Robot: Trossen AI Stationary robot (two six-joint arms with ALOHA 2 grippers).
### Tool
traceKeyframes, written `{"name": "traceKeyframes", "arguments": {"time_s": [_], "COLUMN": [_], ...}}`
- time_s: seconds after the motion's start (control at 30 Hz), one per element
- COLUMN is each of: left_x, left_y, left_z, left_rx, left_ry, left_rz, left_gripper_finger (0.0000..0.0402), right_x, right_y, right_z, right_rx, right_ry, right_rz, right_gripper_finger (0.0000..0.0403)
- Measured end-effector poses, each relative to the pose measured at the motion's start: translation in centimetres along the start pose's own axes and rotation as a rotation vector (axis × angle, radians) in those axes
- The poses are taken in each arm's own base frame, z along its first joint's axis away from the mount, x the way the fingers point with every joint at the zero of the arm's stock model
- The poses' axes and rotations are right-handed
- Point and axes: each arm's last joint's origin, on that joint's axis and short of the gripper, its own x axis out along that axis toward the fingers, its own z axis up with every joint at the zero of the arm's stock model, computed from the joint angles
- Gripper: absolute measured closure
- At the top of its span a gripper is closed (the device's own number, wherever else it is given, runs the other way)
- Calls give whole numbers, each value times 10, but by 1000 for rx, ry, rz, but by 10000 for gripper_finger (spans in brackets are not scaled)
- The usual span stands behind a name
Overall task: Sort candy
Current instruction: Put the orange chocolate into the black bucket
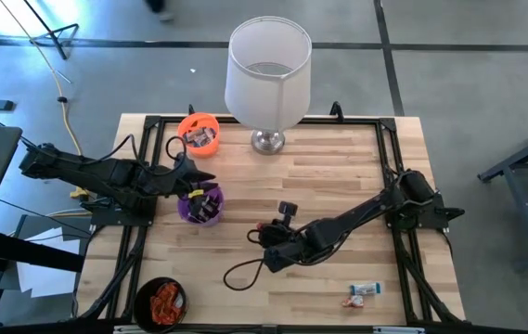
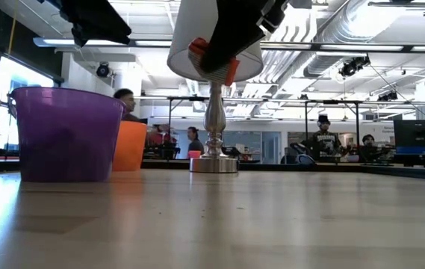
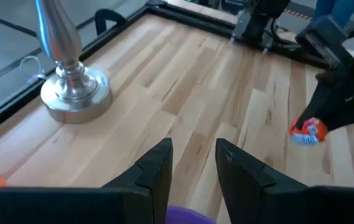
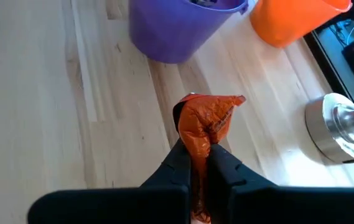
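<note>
An orange-red wrapped candy (image 4: 204, 127) sits pinched between the black fingers of the right gripper (image 4: 200, 163). At ten o'clock from it stands a purple cup (image 1: 200, 205), and an orange cup (image 1: 199, 132) beyond. The black cup (image 1: 160, 301) holds orange-red sweets. The lamp (image 1: 267, 79) is white-shaded on a silver base, over a pale striped wooden table (image 1: 338, 176).

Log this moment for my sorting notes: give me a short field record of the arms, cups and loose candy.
left gripper: open, empty, above the purple cup
right gripper: fingers shut on an orange-red candy, mid-table
orange cup: holds candy, beside the lamp
black cup: holds orange-red candy, at the table's near left corner
loose candy: two pieces on the table's near right
</note>
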Motion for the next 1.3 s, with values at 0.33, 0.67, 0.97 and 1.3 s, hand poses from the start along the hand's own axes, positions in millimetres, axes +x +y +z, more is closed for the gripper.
{"name": "traceKeyframes", "arguments": {"time_s": [0.33, 0.67, 0.97, 1.3], "left_x": [28, 45, 39, 39], "left_y": [-20, -53, -62, -64], "left_z": [0, 12, 10, 10], "left_rx": [74, 202, 216, 209], "left_ry": [12, -207, -231, -238], "left_rz": [-111, -211, -232, -240], "left_gripper_finger": [292, 292, 292, 292], "right_x": [-15, -13, -16, -17], "right_y": [-7, -23, -22, -21], "right_z": [22, 33, 44, 49], "right_rx": [-16, -44, -41, -30], "right_ry": [-173, -238, -314, -355], "right_rz": [-38, -259, -293, -240], "right_gripper_finger": [398, 398, 398, 398]}}
